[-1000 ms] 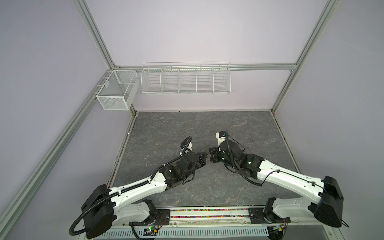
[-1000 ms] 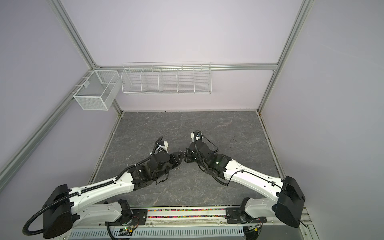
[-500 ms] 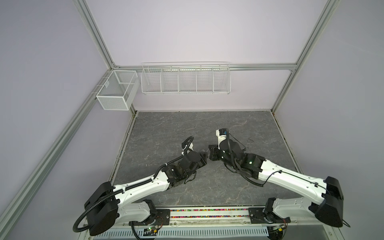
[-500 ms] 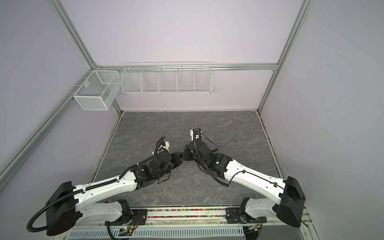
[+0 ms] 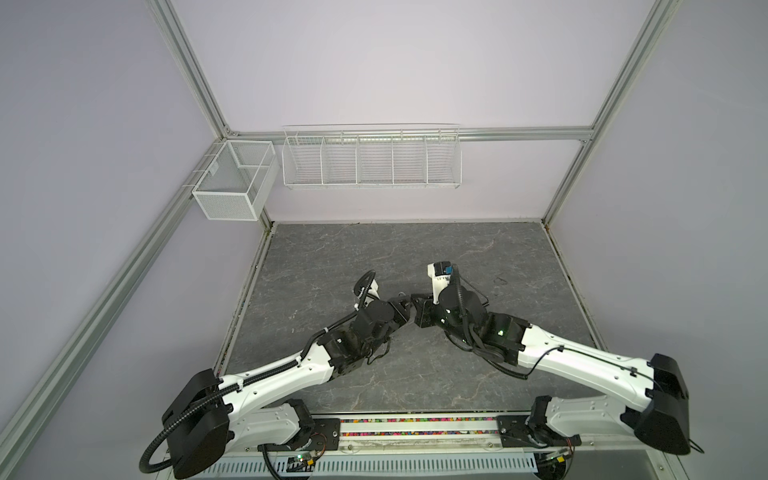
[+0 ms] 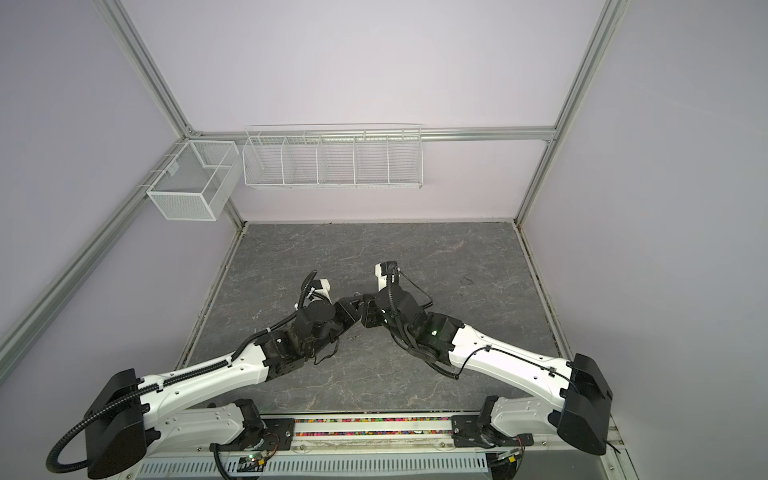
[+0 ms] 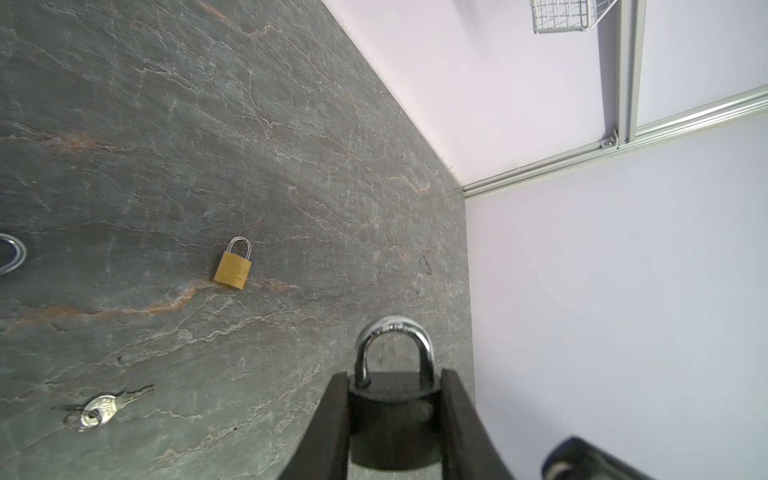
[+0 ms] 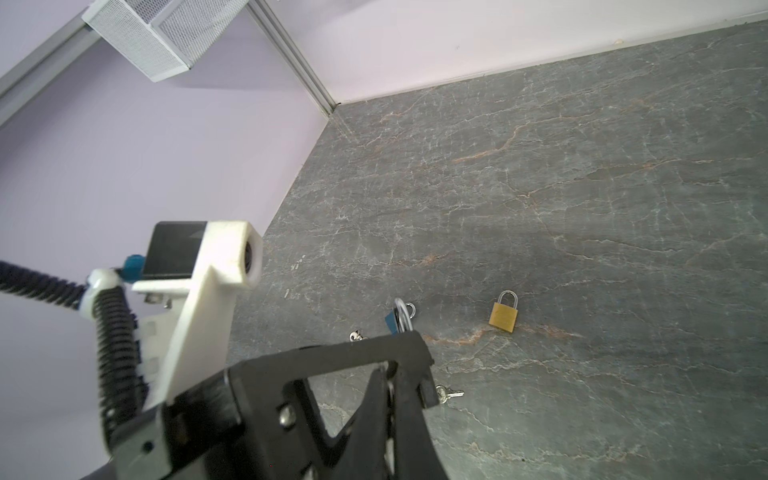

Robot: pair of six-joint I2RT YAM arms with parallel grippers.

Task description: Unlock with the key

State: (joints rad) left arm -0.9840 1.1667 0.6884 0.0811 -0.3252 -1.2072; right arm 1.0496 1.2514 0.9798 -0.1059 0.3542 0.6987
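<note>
My left end effector (image 7: 395, 376) clamps the black padlock (image 7: 394, 399) by its body, shackle sticking out. My right end effector (image 8: 400, 374) is closed; can't tell if it holds anything.

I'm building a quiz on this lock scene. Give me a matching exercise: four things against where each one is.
Things: 1 black padlock; 2 brass padlock; 3 silver key; 4 mesh basket.
Places: a hung above the table; b on the table, ring attached; c between the fingers of the left gripper; d on the table, shackle shut.
Pairs: 1-c, 2-d, 3-b, 4-a.
</note>
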